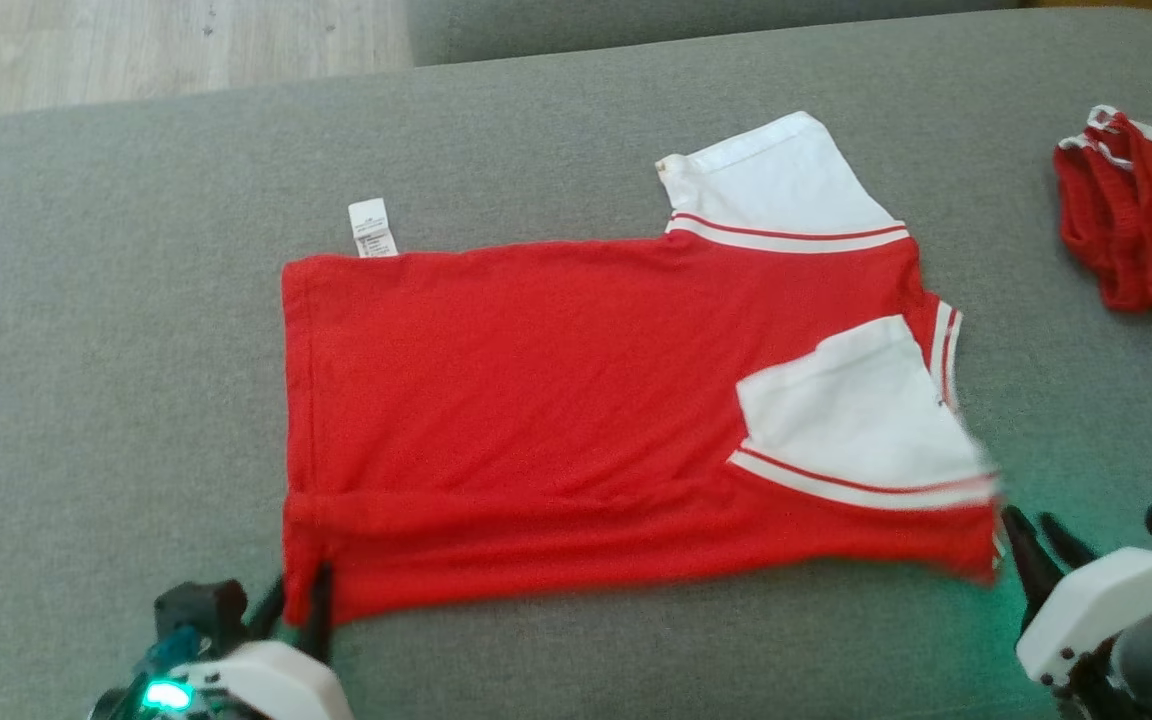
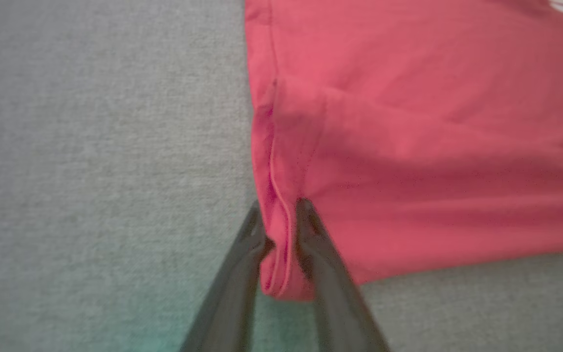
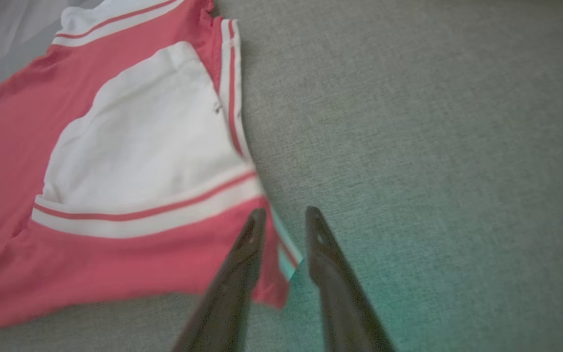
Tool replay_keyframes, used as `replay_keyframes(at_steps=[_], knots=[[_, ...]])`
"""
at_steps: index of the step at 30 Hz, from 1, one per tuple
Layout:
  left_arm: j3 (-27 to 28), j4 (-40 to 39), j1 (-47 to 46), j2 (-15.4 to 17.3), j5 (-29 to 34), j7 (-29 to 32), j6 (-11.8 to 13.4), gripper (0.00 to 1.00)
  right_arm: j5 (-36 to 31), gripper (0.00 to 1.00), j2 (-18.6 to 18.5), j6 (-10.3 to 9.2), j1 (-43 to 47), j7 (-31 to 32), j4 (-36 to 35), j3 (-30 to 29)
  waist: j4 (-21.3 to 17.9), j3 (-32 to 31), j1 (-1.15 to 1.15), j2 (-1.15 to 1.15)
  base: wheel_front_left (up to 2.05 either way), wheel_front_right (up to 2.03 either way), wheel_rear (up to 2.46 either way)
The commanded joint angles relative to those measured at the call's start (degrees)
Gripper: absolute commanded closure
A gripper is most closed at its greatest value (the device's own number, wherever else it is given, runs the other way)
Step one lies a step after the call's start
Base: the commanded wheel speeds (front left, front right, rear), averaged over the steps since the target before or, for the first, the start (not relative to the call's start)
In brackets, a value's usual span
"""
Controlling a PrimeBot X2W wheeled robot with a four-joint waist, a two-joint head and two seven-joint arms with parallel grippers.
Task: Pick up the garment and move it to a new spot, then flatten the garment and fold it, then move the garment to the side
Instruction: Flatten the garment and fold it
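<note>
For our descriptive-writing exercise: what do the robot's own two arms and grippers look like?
The left gripper and right gripper each have two long, dark, tapering fingers on a black base. Behind each base sits a smooth, rounded white casing. A green light glows on each wrist.

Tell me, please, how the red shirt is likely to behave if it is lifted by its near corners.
Probably floppy: the shirt lies flat and wrinkles where the left gripper pinches its hem, so it should sag between grip points. It looks thin, so likely light. The folded sleeve may fall open when lifted.
</note>
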Motion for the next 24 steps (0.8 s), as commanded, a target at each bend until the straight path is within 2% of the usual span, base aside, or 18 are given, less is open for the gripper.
replay_keyframes(at_steps=[1, 7, 12, 15, 19, 24], knots=[[2.7, -2.1, -0.3, 2.3, -0.3, 0.4, 1.1, 0.00, 0.6, 0.00, -1.0, -0.05, -1.3, -0.8, -2.5, 0.9, -0.3, -0.1, 0.01, 0.00, 0.00, 0.00, 0.00], [3.0, -6.6, -0.4, 2.6, -0.3, 0.9, 2.1, 0.00, 0.5, 0.00, -1.0, -0.05, -5.4, -3.0, -5.3, 2.5, -0.6, -0.9, 0.01, 0.00, 0.00, 0.00, 0.00], [3.5, -8.2, -7.3, 2.2, 0.6, 1.7, 2.2, 0.00, -3.3, 0.00, -1.0, -0.05, -14.2, -0.6, -7.6, 3.8, -0.1, 0.0, 0.01, 0.00, 0.00, 0.00, 0.00], [3.3, -5.0, -14.5, 1.1, 1.1, 2.8, 1.5, 0.00, -5.4, 0.00, -1.0, -0.05, -21.3, 0.7, -6.3, 5.1, 0.2, 1.7, 0.01, 0.00, 0.00, 0.00, 0.00], [3.1, 3.0, -24.9, -0.6, 2.5, 2.8, 0.8, 0.00, -5.8, 0.00, -1.1, -0.05, -30.2, 0.6, -2.0, 7.5, 0.3, 4.9, 0.01, 0.00, 0.00, 0.00, 0.00], [2.9, 14.1, -34.7, -3.2, 3.3, 2.2, 0.3, 0.00, -4.6, 0.00, -1.1, -0.05, -35.9, -1.0, 2.0, 10.5, -0.1, 8.7, 0.01, 0.00, 0.00, 0.00, 0.00]])
